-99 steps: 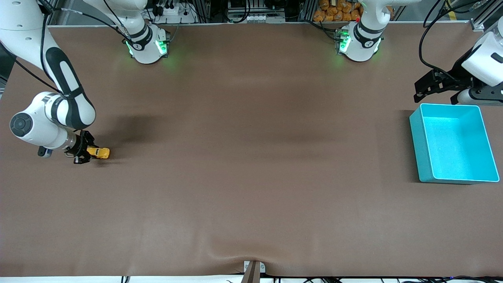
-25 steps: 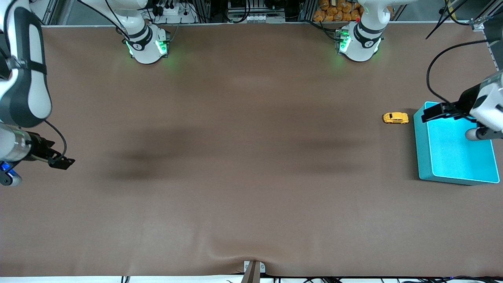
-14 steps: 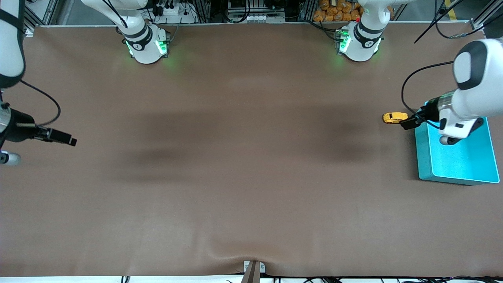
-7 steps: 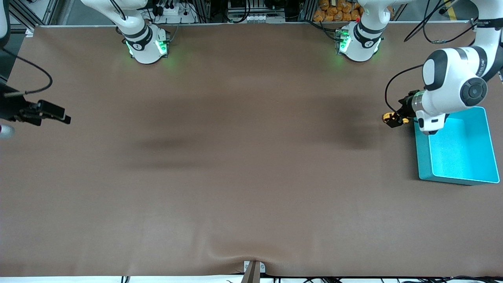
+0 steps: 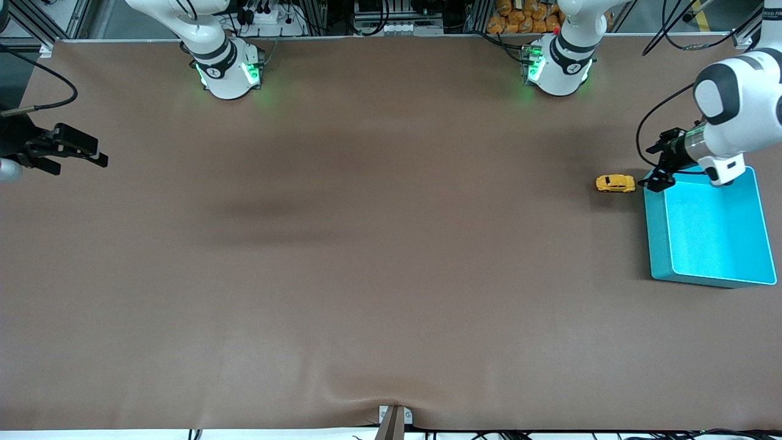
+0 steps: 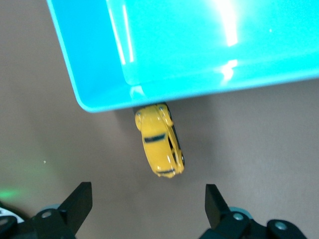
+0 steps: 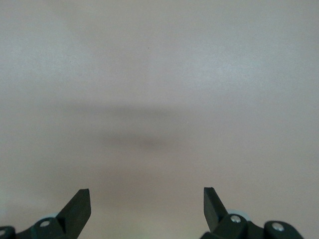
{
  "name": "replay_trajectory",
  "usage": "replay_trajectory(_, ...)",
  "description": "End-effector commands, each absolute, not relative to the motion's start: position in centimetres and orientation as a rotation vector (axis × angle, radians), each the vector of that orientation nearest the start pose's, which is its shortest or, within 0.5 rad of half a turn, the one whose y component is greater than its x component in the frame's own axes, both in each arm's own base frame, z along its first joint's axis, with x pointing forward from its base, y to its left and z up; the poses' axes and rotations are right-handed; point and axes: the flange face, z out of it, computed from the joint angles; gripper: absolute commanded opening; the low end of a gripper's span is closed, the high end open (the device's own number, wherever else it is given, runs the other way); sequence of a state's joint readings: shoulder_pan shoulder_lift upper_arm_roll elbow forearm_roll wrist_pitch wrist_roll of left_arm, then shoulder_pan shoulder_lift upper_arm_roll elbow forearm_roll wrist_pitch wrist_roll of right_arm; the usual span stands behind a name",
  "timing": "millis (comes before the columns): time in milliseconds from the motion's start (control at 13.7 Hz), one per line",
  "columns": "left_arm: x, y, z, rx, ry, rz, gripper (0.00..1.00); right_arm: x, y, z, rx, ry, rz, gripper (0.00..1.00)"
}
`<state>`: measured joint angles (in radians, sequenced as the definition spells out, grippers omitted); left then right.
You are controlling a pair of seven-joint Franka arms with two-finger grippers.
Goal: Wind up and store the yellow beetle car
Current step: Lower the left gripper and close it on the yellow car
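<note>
The yellow beetle car stands on its wheels on the brown table, close beside the corner of the turquoise bin. My left gripper is open and empty, in the air over that bin corner, just off the car. In the left wrist view the car lies ahead of the open left gripper, its nose against the bin's wall. My right gripper is open and empty over the right arm's end of the table; the right wrist view shows it over bare mat.
The bin holds nothing that I can see. The brown mat covers the whole table. A small clamp sits at the table edge nearest the front camera.
The car, once at the right gripper, now sits by the bin. In the last half second the left gripper drew back from the car without it. The right gripper rose.
</note>
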<state>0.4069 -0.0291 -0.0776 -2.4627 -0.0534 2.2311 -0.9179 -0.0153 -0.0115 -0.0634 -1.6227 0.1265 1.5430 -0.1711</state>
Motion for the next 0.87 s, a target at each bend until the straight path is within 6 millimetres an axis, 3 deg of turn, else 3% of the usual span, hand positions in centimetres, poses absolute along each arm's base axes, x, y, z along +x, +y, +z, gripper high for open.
replay_trajectory(0,43.0,14.1,26.5,-2.463,-1.903,0.336,1.00,53.9,-2.8,60.5,-3.018,-0.155,0.066,1.00)
replay_trajectory(146,43.1,14.1,25.0,-2.462,-1.907,0.335,1.00,54.1,-4.6,61.6,-3.015,-0.107,0.039,1.00)
replay_trajectory(364,42.9,14.1,22.0,-2.465,-1.914,0.317,1.00,54.9,-4.2,63.1,-3.070,-0.127,0.003,1.00)
replay_trajectory(729,42.1,13.8,18.9,-2.469,-1.924,0.280,1.00,54.9,-1.9,63.2,-3.153,-0.026,0.018,1.00)
replay_trajectory(802,41.9,13.7,18.4,-2.470,-1.924,0.276,1.00,54.9,-2.4,63.0,-3.153,-0.012,0.030,1.00)
